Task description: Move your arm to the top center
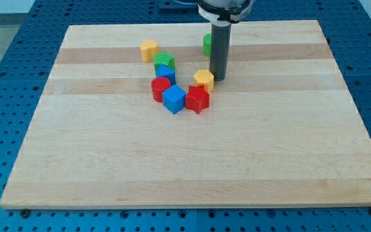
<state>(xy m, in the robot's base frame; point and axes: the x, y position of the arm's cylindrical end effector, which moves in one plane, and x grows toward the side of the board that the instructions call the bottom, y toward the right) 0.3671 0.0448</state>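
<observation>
My tip (219,78) rests on the wooden board (192,167) just right of a yellow block (203,80), close to touching it. A green block (207,44) sits partly hidden behind the rod near the view's top centre. To the left lies a cluster: a yellow heart-like block (149,49), a green star (164,62), a blue block (165,74), a red cylinder (160,88), a blue cube (174,99) and a red star (198,98).
The board sits on a blue perforated table (18,45). The arm's round dark flange (223,9) hangs over the board's top edge.
</observation>
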